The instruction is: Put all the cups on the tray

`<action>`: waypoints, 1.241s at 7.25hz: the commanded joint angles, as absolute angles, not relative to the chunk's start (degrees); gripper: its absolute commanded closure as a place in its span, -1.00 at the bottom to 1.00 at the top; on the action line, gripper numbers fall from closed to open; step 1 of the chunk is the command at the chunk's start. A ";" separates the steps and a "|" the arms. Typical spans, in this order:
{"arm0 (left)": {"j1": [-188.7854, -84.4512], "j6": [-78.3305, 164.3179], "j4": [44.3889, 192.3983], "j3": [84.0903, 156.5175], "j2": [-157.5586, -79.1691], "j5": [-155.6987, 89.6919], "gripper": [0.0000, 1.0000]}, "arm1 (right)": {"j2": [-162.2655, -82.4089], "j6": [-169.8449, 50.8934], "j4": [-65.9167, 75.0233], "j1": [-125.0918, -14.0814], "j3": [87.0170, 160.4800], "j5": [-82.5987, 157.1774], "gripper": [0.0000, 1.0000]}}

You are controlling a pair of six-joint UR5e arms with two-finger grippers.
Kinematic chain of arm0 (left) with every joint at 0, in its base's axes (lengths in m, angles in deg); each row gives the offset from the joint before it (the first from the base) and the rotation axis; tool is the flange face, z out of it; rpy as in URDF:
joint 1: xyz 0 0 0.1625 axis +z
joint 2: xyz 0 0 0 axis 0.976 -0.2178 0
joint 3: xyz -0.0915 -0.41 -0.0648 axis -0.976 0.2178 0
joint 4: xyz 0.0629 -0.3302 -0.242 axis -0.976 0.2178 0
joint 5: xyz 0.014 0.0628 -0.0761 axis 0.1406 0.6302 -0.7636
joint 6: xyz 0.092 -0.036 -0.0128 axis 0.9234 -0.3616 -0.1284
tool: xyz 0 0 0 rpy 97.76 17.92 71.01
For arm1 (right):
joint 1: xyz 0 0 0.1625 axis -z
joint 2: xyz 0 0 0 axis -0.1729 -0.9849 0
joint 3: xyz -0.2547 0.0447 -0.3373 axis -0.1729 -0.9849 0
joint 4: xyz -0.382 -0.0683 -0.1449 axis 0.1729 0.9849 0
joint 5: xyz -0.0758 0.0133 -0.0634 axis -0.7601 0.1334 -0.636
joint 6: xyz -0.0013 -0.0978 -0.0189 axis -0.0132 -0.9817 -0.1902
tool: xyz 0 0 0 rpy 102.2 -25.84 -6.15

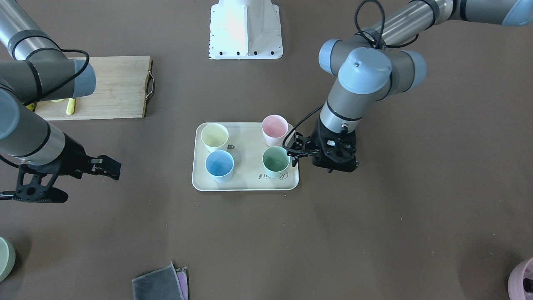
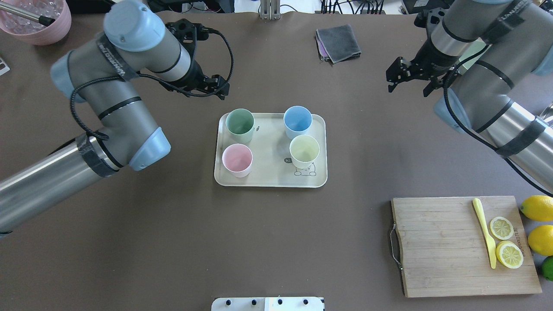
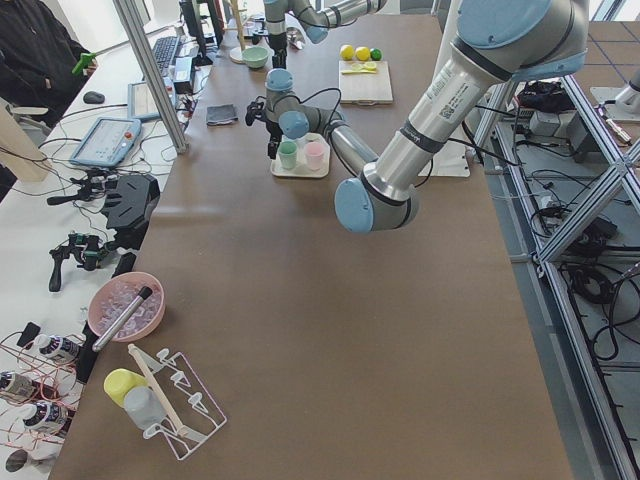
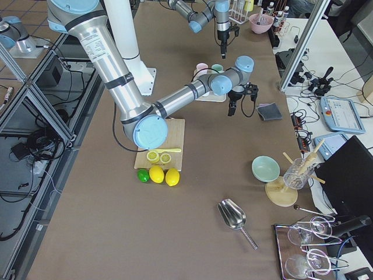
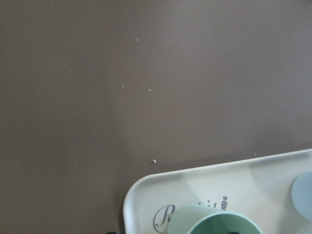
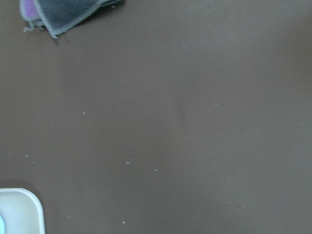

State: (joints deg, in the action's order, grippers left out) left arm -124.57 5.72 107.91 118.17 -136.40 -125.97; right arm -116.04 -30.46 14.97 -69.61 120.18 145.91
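Observation:
The cream tray (image 1: 245, 180) (image 2: 268, 175) lies mid-table with four cups standing upright on it: pale yellow (image 1: 215, 136) (image 2: 304, 150), light blue (image 1: 219, 164) (image 2: 297, 120), pale pink (image 1: 275, 128) (image 2: 236, 159) and mint green (image 1: 276, 161) (image 2: 239, 123). My left gripper (image 1: 292, 150) (image 2: 221, 86) is open and empty, just off the tray's edge beside the mint green cup. The left wrist view shows that cup's rim (image 5: 214, 222) and the tray corner (image 5: 146, 195). My right gripper (image 1: 109, 166) (image 2: 408, 86) is open and empty, well away from the tray.
A wooden cutting board (image 2: 440, 246) with a yellow knife (image 2: 484, 233) and lemon slices (image 2: 501, 227) sits near my right side. A folded grey cloth (image 2: 339, 41) lies at the far edge. A pink ribbed container (image 2: 34, 21) stands far left and a pale green bowl (image 1: 4, 258) far right.

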 commanded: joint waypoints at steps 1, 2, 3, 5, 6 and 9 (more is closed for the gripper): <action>-132.85 11.90 110.72 121.71 -128.25 -127.73 -0.95 | -125.18 -43.39 14.55 -76.72 121.72 148.04 -1.00; -136.62 20.46 115.62 122.75 -122.30 -128.18 -0.95 | -129.30 -52.51 14.55 -80.32 121.20 148.04 -1.00; -140.58 27.42 115.49 122.76 -118.58 -129.06 -0.95 | -131.87 -60.52 14.90 -84.36 120.06 147.78 -1.00; -147.00 37.20 115.93 122.67 -111.72 -131.09 -0.95 | -135.30 -71.71 14.99 -91.31 116.64 147.16 -1.00; -151.56 42.90 115.24 122.33 -108.12 -133.35 -0.95 | -136.02 -77.94 15.08 -95.69 113.93 147.33 -1.00; -165.45 53.95 111.47 116.44 -106.33 -142.58 -0.95 | -138.49 -81.25 14.91 -98.64 113.28 147.25 -1.00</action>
